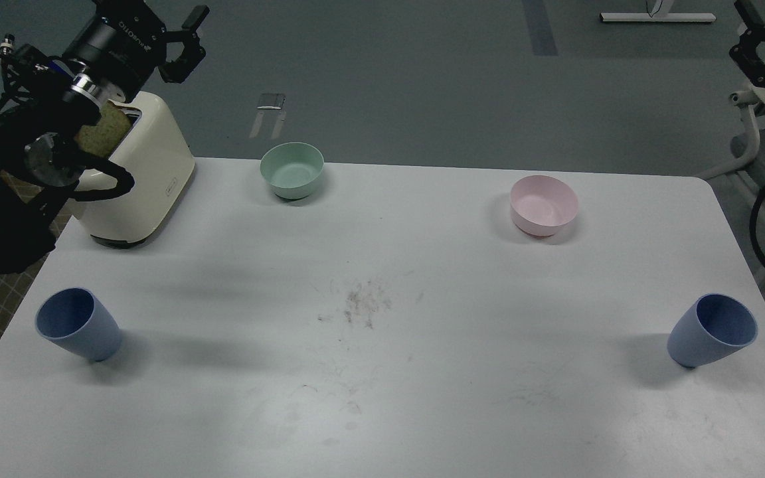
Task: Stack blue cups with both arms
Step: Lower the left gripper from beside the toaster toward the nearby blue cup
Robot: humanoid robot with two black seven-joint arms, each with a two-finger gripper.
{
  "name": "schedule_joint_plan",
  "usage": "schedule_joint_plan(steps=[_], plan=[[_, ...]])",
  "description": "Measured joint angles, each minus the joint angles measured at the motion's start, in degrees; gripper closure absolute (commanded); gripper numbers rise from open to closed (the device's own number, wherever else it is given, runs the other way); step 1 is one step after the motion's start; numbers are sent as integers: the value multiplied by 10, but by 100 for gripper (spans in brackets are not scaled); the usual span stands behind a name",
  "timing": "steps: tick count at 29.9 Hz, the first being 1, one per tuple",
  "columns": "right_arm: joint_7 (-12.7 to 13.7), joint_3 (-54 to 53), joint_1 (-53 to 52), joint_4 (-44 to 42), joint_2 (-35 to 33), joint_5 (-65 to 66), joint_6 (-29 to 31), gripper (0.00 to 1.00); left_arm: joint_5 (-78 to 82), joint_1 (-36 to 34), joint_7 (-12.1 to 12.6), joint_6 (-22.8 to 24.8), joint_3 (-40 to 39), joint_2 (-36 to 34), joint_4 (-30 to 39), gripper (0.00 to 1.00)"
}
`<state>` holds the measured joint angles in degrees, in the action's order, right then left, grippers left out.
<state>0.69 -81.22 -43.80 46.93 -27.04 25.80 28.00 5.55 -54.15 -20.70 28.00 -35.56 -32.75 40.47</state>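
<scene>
Two blue cups stand upright near the table's front corners, one at the left (78,332) and one at the right (714,330), both empty with a darker blue inside. My left gripper (157,10) is raised at the top left, above the toaster and far from the left cup. Its fingers are spread, it is open and holds nothing. My right gripper (758,33) shows only partly at the top right edge, well beyond the table and far from the right cup. Its fingers cannot be told apart.
A cream toaster (147,179) with a slice of bread in it stands at the back left, under my left arm. A mint-green bowl (292,170) sits at the back centre and a pink bowl (544,205) at the back right. The white table (382,372) has scuff marks mid-way.
</scene>
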Motion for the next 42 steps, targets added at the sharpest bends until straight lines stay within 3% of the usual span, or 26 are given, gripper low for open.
schedule_joint_plan(steps=[16, 21, 25, 32, 38, 42], plan=[[4, -5, 9, 1, -12, -2, 0, 0, 5, -3, 3, 0, 4, -7, -1, 2], [4, -10, 13, 17, -22, -3, 0, 0, 28, 0, -3, 0, 4, -47, 16, 4], [1, -23, 21, 24, -25, -3, 0, 0, 96, 12, -4, 0, 4, -118, 72, 11], [0, -28, 32, 26, -25, -3, 0, 0, 278, 72, -9, 0, 4, -281, 248, 11], [0, -28, 43, 26, -25, -3, 0, 0, 461, 104, -61, 0, 3, -388, 312, 24], [0, -27, 44, 26, -25, -3, 0, 0, 570, 124, -72, 0, 8, -431, 333, 24]])
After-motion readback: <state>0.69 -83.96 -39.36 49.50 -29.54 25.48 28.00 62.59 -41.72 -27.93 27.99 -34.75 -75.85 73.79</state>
